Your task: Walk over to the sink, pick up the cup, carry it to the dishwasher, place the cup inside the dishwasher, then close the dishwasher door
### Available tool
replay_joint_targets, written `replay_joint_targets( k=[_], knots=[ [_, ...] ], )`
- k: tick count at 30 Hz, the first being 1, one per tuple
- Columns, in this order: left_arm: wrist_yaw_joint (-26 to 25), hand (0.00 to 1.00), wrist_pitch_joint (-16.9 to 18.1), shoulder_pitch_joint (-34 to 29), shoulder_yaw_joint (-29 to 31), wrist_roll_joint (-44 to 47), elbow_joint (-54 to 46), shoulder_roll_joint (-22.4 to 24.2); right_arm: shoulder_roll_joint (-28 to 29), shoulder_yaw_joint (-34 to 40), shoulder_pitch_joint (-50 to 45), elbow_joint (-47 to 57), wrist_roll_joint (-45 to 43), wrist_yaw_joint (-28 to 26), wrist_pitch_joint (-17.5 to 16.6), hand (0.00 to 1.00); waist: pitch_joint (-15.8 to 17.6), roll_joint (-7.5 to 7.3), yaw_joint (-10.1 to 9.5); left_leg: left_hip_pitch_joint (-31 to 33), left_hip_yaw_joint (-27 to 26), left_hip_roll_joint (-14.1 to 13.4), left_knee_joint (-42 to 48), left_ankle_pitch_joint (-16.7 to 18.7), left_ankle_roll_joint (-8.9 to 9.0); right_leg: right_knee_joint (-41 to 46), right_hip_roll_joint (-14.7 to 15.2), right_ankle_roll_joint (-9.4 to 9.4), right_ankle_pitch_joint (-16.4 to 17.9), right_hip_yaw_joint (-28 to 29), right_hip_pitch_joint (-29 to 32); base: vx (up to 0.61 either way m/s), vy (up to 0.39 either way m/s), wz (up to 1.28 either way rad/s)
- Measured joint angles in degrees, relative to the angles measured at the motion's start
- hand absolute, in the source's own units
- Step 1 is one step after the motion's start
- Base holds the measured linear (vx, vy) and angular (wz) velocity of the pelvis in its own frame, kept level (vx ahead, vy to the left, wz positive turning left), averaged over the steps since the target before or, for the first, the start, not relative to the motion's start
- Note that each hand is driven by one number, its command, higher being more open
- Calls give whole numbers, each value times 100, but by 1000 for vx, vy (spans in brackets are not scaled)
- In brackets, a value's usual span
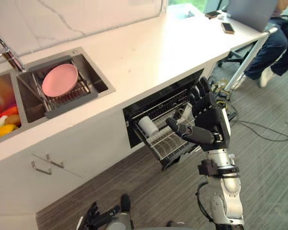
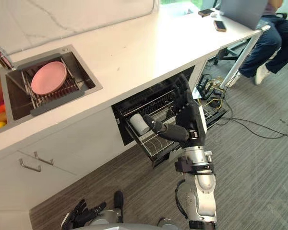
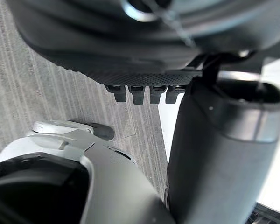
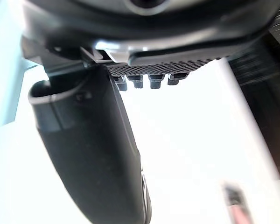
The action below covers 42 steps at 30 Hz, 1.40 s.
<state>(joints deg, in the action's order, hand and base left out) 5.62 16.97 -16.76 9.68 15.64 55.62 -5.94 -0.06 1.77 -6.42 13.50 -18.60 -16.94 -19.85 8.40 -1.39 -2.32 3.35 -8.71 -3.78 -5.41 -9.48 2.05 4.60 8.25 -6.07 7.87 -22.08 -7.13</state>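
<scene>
While the cup (image 1: 146, 126) is lying in the dishwasher rack (image 1: 170, 146), the right hand (image 1: 213, 122) is hovering at its three o'clock, fingers straight and spread; the left hand (image 1: 102, 216) is hanging loose-fingered at six o'clock.

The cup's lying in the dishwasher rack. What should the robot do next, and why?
Probably draw the right hand back from the rack. The cup already lies in it, the hand is open and holds nothing, and the dishwasher stands open, so closing comes next.
</scene>
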Motion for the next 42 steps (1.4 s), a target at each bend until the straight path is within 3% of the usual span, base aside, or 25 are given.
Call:
replay_joint_targets(
  k=[4,8,11,13,16,18,19,20,21,22,23,24,25,27,28,30,32,34,42],
  knots=[
    [-410,100,0,-24,-12,21,41,49,-94,-53,61,0,-272,98,4,100,-55,24,-20,20,85,23,3,-26,-24,-20,-5,1,-6,-97,-54,6,-16,12],
    [-503,100,-29,-38,162,295,34,213,-331,35,77,138,-240,488,2,100,-72,114,-5,260,448,190,-2,-119,-115,-59,-8,-14,-7,-703,-220,-9,-19,70],
    [-386,100,-33,-69,435,150,149,335,-676,612,119,411,-203,1074,-14,100,-39,186,21,266,-628,182,8,126,-241,-287,165,-163,-78,-1707,-748,-1,56,162],
    [-410,100,9,-230,614,-10,157,439,-827,907,246,431,-326,1201,-60,100,-79,315,-26,268,-508,293,7,-172,-322,-252,234,-274,-19,-1866,-946,41,166,124],
    [-517,100,-44,-295,664,-328,368,451,-694,775,463,496,-390,1208,-158,100,-73,304,-152,309,-347,602,4,-113,-411,-200,437,-342,26,-1975,-1016,4,130,54],
    [-559,100,-83,-214,629,-463,551,471,-656,673,413,504,-371,1240,-169,100,-68,346,-135,309,-273,646,4,-59,-405,515,649,-271,65,-2056,-846,-23,116,50],
    [-562,100,-128,-130,574,-570,612,431,-630,649,366,504,-353,1276,-169,100,-62,362,-99,272,-288,647,5,63,-340,1358,906,84,120,-1896,-556,-12,112,44],
    [-563,100,-135,-111,541,-588,610,400,-631,630,353,503,-347,1293,-169,100,-59,361,-80,255,-283,642,5,148,-301,1786,995,299,75,-1671,-371,20,152,68],
    [-563,100,-174,-26,269,-620,573,216,-586,591,355,504,-194,1305,-171,100,-31,387,33,252,-178,540,1,470,34,2651,733,427,112,-289,261,44,98,72],
    [-564,100,-183,42,179,-618,574,88,-533,560,337,502,-137,1311,-170,100,7,287,124,249,-178,537,2,726,284,2645,498,347,307,113,410,88,77,86],
    [-566,100,-183,110,142,-617,577,-29,-461,535,321,505,-111,1328,-169,100,46,84,210,290,-220,616,277,727,73,2581,463,303,486,422,520,200,-30,66],
    [-570,100,-190,122,146,-622,563,-94,-500,531,253,593,-27,1353,-185,100,103,88,179,171,-115,570,553,504,-322,2482,207,228,790,645,565,251,-51,68],
    [-573,100,-234,158,140,-660,570,-141,-476,527,63,597,-46,1371,-190,100,56,-80,189,-5,18,764,415,419,-557,2145,145,293,942,927,633,232,-71,55],
    [-587,100,-211,152,130,-789,514,-119,-479,523,-66,598,-159,1375,-192,100,31,-87,179,-84,81,779,337,411,-556,1631,6,303,926,983,784,99,-54,43],
    [-647,100,-194,102,114,-946,509,-146,-448,526,-177,608,-335,1375,-264,100,-4,-75,248,-117,226,804,291,422,-567,1284,-125,342,575,1153,808,88,-58,39],
    [-678,100,-186,34,112,-1009,528,-115,-455,574,-193,633,-433,1404,-384,100,-97,-69,250,-247,257,788,6,301,-441,1101,-195,358,479,1197,769,110,-57,17],
    [-691,100,-197,-45,124,-1016,539,-59,-452,589,-199,717,-432,1460,-550,100,-78,26,278,-255,315,713,4,262,-439,667,-319,374,212,1104,507,140,-70,5],
    [-747,100,-199,-57,136,-1127,536,-56,-463,593,-179,773,-335,1583,-577,100,-88,26,282,-307,326,674,4,276,-456,389,-390,405,100,1085,309,142,-65,2],
    [-1125,100,-180,-52,124,-1369,475,24,-475,559,-88,941,74,2091,-568,100,-195,63,286,-347,157,598,3,394,-418,106,-482,468,30,1252,205,80,-40,-11]
  ],
)
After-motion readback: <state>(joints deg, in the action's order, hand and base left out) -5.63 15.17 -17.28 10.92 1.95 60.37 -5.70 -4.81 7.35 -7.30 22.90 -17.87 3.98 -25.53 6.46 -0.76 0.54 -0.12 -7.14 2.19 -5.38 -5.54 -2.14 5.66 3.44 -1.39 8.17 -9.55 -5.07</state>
